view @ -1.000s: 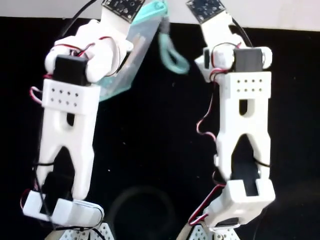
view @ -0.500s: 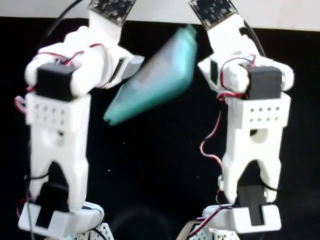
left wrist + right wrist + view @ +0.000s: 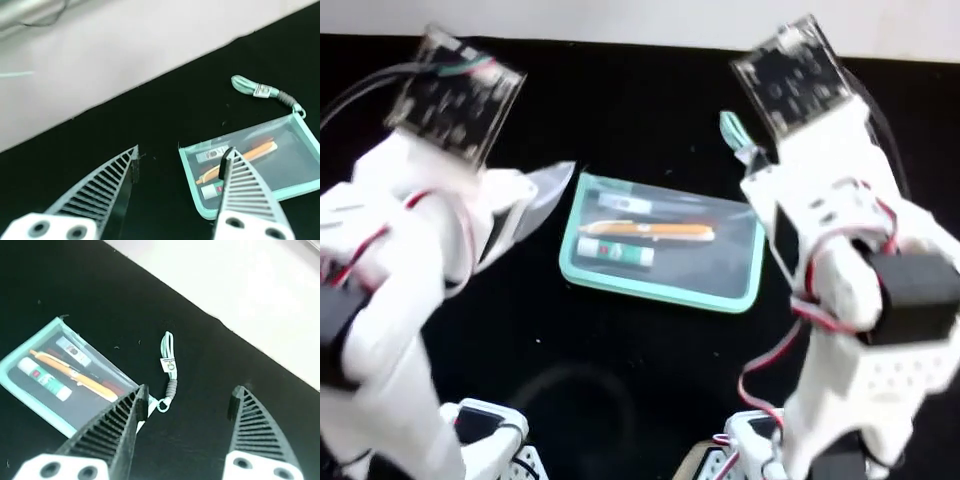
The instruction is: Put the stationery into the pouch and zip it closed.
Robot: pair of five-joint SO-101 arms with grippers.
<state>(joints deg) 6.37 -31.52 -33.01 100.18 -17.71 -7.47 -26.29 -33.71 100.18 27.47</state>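
The teal-edged clear pouch [image 3: 660, 250] lies flat on the black table between the two arms. Inside it I see an orange pen [image 3: 655, 230], a white glue stick [image 3: 613, 253] and a small eraser-like piece [image 3: 623, 204]. Its teal wrist strap [image 3: 732, 130] trails from the far right corner. My left gripper [image 3: 182, 150] hangs open above the table, off the far left of the pouch [image 3: 280, 160], holding nothing. My right gripper [image 3: 191, 388] is open too, above the strap [image 3: 169, 360] and apart from the pouch [image 3: 55, 375].
The black mat [image 3: 650, 370] ends at a white strip [image 3: 620, 20] along the far edge. Both arm bases [image 3: 490, 440] stand at the near edge, left and right of a bare stretch of mat.
The pouch, held up in the air between the arms a second ago, now lies flat on the table. Both arms have swung outward and back, and both grippers are off it.
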